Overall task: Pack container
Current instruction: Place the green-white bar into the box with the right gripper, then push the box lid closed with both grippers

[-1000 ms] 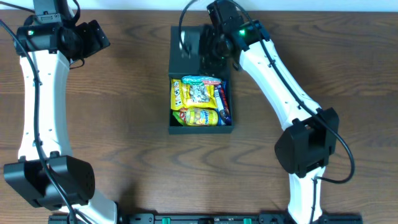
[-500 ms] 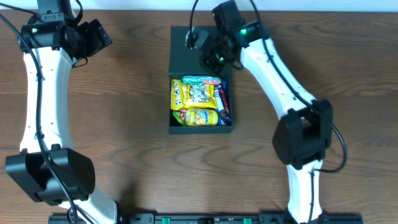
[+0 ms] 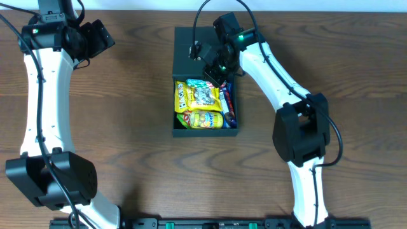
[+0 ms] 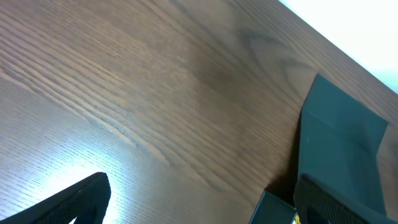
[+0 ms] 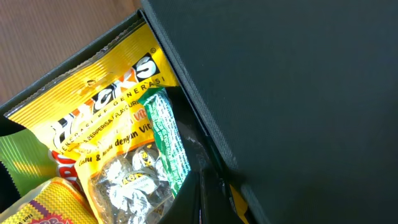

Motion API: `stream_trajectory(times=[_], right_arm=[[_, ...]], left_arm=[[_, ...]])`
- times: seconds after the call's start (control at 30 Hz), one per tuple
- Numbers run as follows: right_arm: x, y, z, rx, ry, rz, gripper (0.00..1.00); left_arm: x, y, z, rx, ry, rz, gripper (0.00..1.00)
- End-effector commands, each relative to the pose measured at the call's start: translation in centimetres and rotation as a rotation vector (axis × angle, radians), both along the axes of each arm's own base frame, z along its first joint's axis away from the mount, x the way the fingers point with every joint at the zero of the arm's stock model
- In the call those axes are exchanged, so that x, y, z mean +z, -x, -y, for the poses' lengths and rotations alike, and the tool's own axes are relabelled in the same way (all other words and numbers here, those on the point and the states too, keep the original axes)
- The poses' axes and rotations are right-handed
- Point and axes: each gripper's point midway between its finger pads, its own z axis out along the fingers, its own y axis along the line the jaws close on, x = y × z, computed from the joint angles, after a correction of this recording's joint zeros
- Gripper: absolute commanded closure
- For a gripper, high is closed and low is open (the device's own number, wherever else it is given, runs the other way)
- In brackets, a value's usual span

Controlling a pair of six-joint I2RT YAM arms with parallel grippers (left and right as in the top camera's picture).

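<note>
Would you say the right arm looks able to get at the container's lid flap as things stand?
Probably yes: the right pincer hovers right at the lid flap, with nothing visible between them.

Counter (image 3: pixel 127 127): dark brown wood grain. White strip (image 3: pixel 331 5) along far edge; black rail (image 3: pixel 210 223) at near edge. Snack packets lie side by side: yellow packet (image 3: pixel 181 95) with a clear window left and centre, blue bar (image 3: pixel 229 108) right.
</note>
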Motion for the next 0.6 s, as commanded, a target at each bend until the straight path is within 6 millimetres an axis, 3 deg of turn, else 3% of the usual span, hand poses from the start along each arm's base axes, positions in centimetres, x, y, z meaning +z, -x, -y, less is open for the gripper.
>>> stream_trajectory(times=[0.0,0.1,0.17,0.23,0.37,0.57], right_arm=[[0.5,0.1,-0.6,0.000,-0.028,-0.012,0.99],[3.3,-0.5,-0.7,-0.022,-0.059,0.032,0.99],[5.7,-0.8,0.2,-0.039,-0.075,0.071,0.99],[6.7,-0.9,1.2,-0.057,-0.069,0.079,0.99],[5.1,0.4,4.0,-0.093,0.030,-0.002,0.99],[2.2,1.4,5.5,-0.111,0.115,-0.065,0.99]], left_arm=[[0.0,-0.1,0.1,0.008,0.009,-0.001,0.05],[0.0,-0.1,0.1,0.008,0.009,-0.002,0.05],[0.0,-0.1,0.1,0.008,0.009,-0.002,0.05],[0.0,-0.1,0.1,0.008,0.009,-0.002,0.05],[0.0,-0.1,0.1,0.008,0.009,-0.002,0.05],[0.0,-0.1,0.1,0.008,0.009,-0.002,0.05]])
